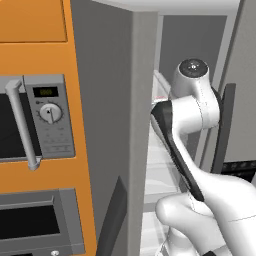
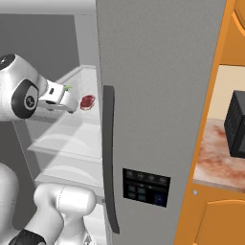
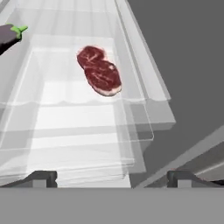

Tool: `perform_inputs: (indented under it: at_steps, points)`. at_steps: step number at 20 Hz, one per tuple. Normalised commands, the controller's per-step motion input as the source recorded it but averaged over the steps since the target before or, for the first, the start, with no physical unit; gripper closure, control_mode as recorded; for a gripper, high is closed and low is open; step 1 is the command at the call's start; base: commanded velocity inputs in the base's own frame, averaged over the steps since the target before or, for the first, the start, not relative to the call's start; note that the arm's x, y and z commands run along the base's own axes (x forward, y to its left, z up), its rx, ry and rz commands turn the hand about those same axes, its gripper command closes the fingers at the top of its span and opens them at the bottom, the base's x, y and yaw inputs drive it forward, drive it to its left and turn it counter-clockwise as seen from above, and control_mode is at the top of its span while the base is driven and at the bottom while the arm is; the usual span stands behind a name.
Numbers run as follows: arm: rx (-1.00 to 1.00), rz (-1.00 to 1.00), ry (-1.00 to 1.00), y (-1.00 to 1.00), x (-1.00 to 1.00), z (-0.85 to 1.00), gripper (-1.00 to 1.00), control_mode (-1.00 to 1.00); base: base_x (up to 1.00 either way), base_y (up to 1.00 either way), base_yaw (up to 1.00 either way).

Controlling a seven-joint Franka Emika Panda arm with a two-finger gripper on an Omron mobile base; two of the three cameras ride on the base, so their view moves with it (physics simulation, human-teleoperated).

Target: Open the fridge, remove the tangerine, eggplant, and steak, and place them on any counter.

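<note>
The fridge (image 2: 158,86) stands open on its left side, and my arm reaches in over its white translucent shelves (image 3: 78,113). The steak (image 3: 99,71), a dark red slab, lies flat on a shelf ahead of my gripper (image 3: 113,178), which is open and holds nothing. In the right base view the steak (image 2: 87,102) sits just beyond the gripper (image 2: 72,103). The eggplant (image 3: 9,34), dark purple with a green stem, lies at the far left of the same shelf, partly cut off by the frame. The tangerine is out of view. The marbled counter (image 2: 215,160) lies right of the fridge.
The open fridge door (image 1: 107,110) with its dark handle (image 1: 116,215) stands close on my left. Beyond it is an orange cabinet with built-in ovens (image 1: 45,120). The other door carries a long handle (image 2: 109,158) and a control panel (image 2: 146,187). A black box (image 2: 238,124) sits on the counter.
</note>
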Motion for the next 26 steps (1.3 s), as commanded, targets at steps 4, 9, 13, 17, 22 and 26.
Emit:
perform_inputs:
  at_steps: [4,9,13,17,22,26]
  points:
    - [0.00,0.08,0.04,0.00,1.00,0.04,-1.00,-1.00,0.00,0.00,0.00]
    - [-0.07,0.05,0.16,-0.01,1.00,-0.08,-1.00,-1.00,0.00,0.00,0.00]
    - [-0.11,0.05,0.17,-0.07,1.00,-0.42,-1.00,-1.00,0.00,0.00,0.00]
    - [-0.03,0.04,0.14,-0.16,0.87,-0.51,-1.00,-1.00,0.00,0.00,0.00]
    - [0.00,0.09,0.02,-0.05,0.26,-0.35,-1.00,-1.00,0.00,0.00,0.00]
    - [0.04,0.08,0.00,-0.07,-0.01,-0.37,-1.00,-1.00,0.00,0.00,0.00]
